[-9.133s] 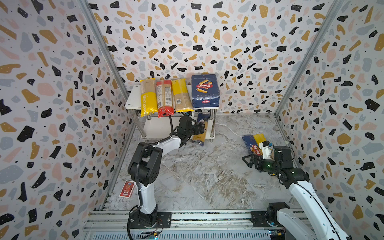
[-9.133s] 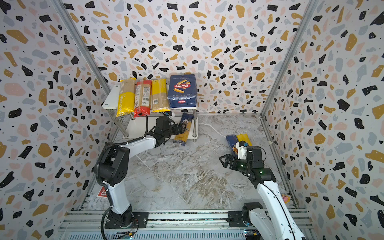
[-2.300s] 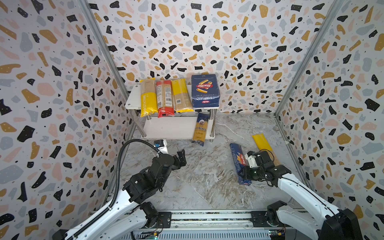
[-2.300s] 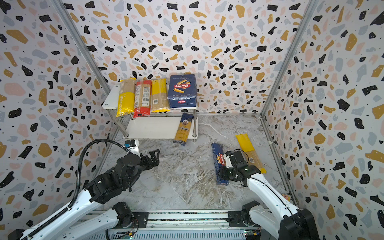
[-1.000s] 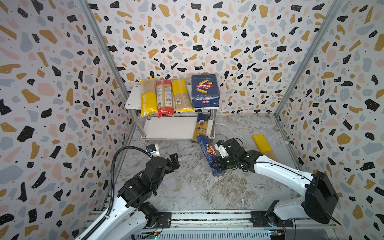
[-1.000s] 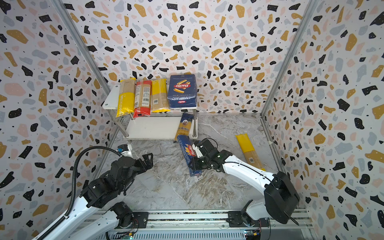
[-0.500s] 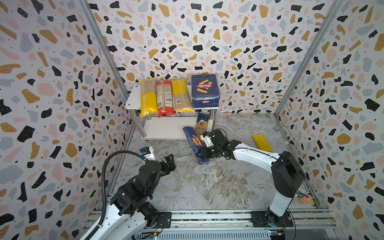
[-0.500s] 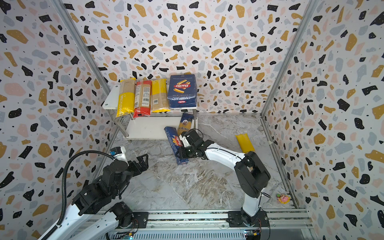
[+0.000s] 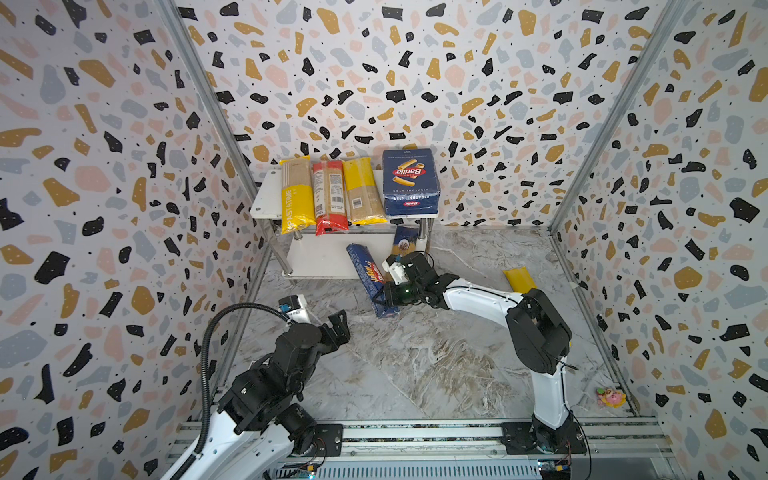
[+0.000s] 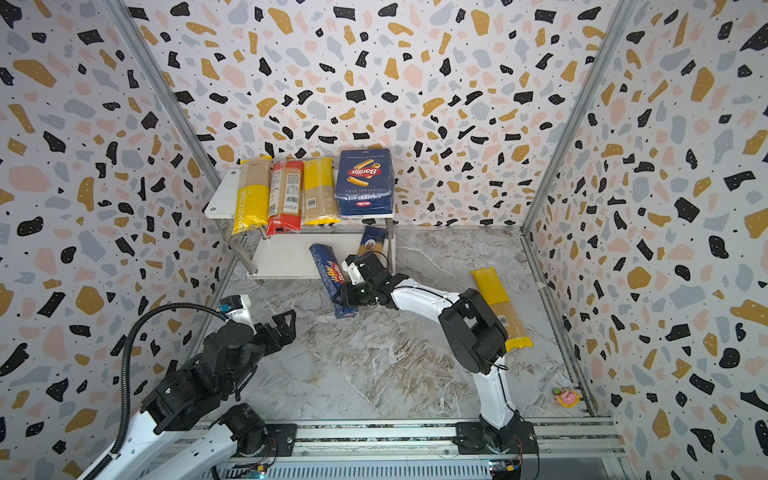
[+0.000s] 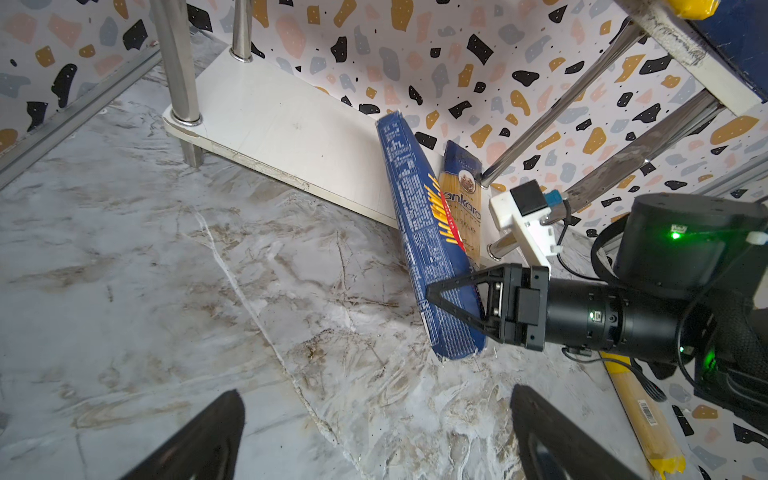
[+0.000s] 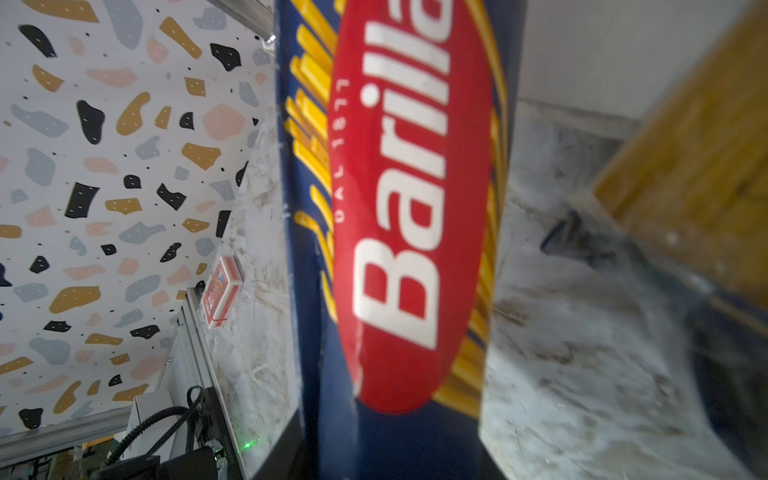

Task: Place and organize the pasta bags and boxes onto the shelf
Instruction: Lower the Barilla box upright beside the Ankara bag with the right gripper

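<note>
Pinching the spaghetti box (image 9: 368, 272), right end effector (image 9: 385, 294) has reached the shelf (image 9: 320, 258); left end effector (image 9: 338, 327) spread.

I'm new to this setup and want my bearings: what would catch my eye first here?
The right hand grips the long blue Barilla spaghetti box, tilted, its far end over the lower board of the shelf. Its top board carries three spaghetti bags beside the wide rigatoni box. One yellow-ended bag lies on the floor at the right; the left hand hangs open and empty.
</note>
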`<state>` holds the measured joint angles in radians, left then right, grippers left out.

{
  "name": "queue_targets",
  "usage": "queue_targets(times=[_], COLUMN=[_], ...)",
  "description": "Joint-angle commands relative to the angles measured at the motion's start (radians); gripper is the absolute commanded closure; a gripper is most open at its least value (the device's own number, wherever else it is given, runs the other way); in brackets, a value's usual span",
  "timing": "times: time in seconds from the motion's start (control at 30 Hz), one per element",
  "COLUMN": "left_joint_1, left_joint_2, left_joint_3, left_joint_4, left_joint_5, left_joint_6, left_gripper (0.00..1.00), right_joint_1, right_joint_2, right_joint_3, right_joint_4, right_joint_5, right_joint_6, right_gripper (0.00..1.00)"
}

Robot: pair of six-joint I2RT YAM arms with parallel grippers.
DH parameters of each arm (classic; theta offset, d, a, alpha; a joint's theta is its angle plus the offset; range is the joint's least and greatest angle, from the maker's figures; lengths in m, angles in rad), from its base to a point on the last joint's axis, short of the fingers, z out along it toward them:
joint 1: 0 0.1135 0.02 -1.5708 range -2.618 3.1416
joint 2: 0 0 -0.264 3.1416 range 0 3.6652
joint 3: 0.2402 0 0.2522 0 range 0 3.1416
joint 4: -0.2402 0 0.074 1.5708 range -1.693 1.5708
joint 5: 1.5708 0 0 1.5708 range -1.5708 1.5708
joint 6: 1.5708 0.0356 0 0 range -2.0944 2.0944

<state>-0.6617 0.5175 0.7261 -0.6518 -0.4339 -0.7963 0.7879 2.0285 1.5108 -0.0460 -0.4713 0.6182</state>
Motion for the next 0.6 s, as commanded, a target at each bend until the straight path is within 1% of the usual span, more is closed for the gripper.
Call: queue_targets(times=[0.0,0.13,0.3,0.57], left_joint_1=[0.007,0.007,0.007,0.007], left_joint_2=[-0.008,-0.042,-0.047,-0.053], left_joint_3=[0.018,-0.007,-0.011,-0.007], left_joint_4=[0.001,-0.002,-0.014,-0.029], left_joint_5=[0.017,0.009,0.001,-0.017], left_joint_6=[0.016,0.0,-0.004,0.001], left_gripper=[0.01,0.01,0.01,0.0], right_joint_1=[0.005,0.005,-0.001,-0.012], right_joint_2=[-0.034,0.016,0.087,0.181], right_joint_3=[0.125,0.196,0.273,0.344], right_joint_4=[0.182,0.189,0.211,0.281], right_joint_5=[-0.05,-0.063,-0.051,0.004], right_joint_6=[-0.022,-0.01,0.019,0.079], right_gripper=[0.73,0.73,0.73,0.73])
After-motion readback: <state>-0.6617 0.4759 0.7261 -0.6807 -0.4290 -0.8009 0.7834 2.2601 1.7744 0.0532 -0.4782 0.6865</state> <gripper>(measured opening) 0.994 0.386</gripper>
